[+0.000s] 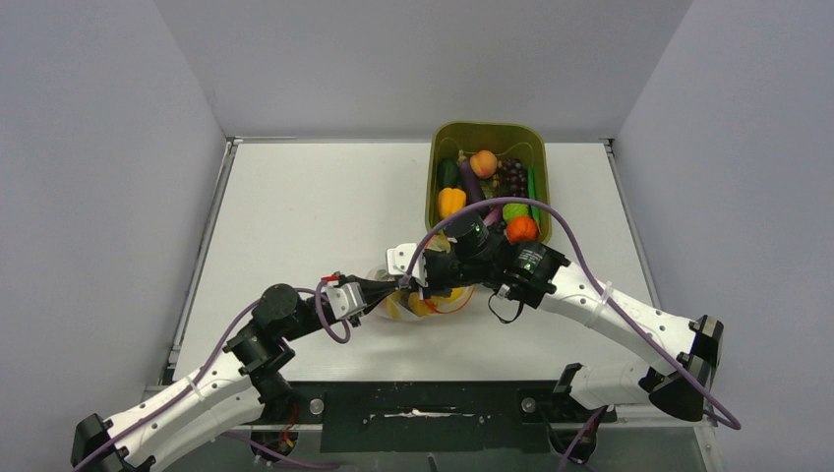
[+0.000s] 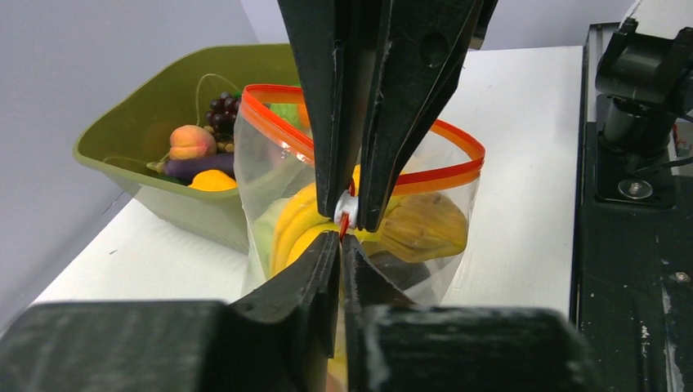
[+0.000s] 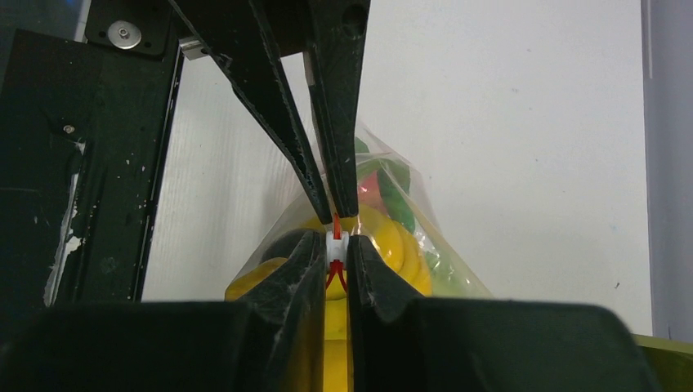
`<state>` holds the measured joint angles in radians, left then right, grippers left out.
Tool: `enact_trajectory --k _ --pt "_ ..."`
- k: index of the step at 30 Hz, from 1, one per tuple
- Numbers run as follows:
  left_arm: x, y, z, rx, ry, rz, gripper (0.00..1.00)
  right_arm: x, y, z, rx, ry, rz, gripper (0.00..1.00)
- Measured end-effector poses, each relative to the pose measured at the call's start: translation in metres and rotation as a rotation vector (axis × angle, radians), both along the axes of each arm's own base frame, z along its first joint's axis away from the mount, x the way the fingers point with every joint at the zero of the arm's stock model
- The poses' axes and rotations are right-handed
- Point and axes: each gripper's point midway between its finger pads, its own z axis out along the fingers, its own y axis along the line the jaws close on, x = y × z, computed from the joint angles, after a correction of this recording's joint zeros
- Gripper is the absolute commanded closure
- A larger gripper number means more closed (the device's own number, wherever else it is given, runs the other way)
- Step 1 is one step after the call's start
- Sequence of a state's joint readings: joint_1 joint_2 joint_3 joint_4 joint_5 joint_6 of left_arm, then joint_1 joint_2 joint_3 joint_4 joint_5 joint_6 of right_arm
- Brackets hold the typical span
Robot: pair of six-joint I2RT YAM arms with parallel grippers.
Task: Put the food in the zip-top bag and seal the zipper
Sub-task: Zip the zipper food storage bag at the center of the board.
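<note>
**Top view.** The zip-top bag [image 1: 438,303] lies on the counter [image 1: 295,216] near its front middle, just in front of the olive tub [image 1: 438,157], which holds several loose toys. Both arms converge on the bag. The left fingers [image 1: 384,288] and right fingers [image 1: 438,278] meet at its near-left corner. How far they are open cannot be told from here.

**Left wrist view.** The bag stands upright with bananas [image 2: 294,224] and other food inside. The red-orange zipper [image 2: 445,175] gapes in a wide loop, so the mouth is unsealed. The left fingers [image 2: 302,269] are nearly closed, pinching the zipper strip at its end. Just above them the right fingers [image 2: 392,122] are clamped on the small white slider [image 2: 344,209].

**Right wrist view.** This view confirms it. The right fingers [image 3: 286,278] are closed on the slider [image 3: 335,239]. The left fingers [image 3: 335,98] pinch the red strip touching it from above. A pink-red fruit [image 3: 369,186] and green pieces show through the film.

**Handling, as judged.** The pouch is light, soft and crinkly, and it will slide or buckle unless one end is anchored. The film is likely slippery. The stiffer zipper strip is the sound place to hold, and the slider is the part to draw along it. The slider is small, so a shallow pinch may slip off. The bulging food could hold the lips apart.
</note>
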<state>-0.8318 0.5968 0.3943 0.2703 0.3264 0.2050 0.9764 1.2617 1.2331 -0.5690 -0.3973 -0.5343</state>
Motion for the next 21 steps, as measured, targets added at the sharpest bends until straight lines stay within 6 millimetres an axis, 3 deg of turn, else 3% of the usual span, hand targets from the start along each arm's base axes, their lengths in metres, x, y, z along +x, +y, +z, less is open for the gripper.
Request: enact_trajectory --k 8,15,21 --pt "0.0 0.016 -0.003 0.025 0.031 0.062 0.85 0.003 -0.009 0.016 0.07 -0.019 -0.032 1.0" --pt "0.007 0.018 -0.031 0.11 0.101 0.103 0.84 0.011 -0.023 0.04 0.173 -0.036 -0.071 1.0" --pt "0.01 0.019 -0.057 0.189 0.164 0.115 0.84 0.018 -0.031 0.046 0.274 -0.018 -0.112 1.0"
